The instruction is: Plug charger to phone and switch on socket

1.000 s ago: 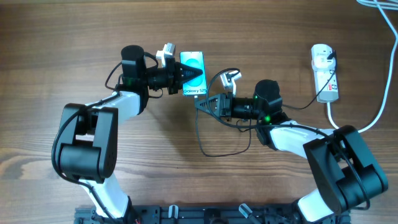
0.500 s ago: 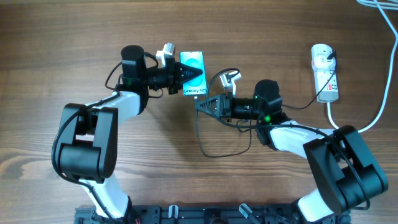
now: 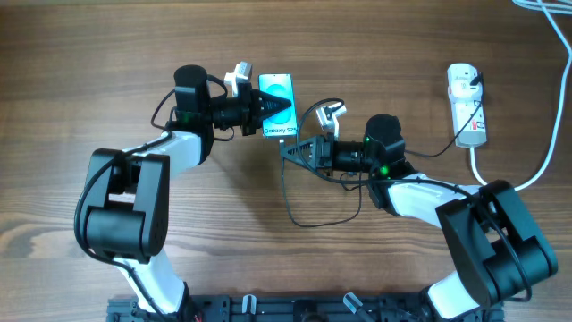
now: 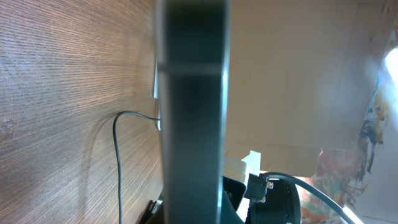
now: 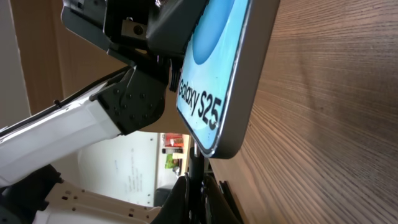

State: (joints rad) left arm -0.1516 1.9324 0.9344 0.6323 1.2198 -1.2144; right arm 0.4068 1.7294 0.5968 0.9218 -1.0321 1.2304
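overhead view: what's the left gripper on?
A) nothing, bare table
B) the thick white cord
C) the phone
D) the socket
C: the left gripper has its dark fingers across the phone, while the socket and its white cord lie far off to the right. The right gripper holds the charger at the phone's Galaxy end.

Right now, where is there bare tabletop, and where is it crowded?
Bare: the wood beyond the left arm, the stretch above the phone in the overhead view, and the front below the charger loop. Crowded: the centre, where the left end effector and right end effector meet at the phone, and around the white cord.
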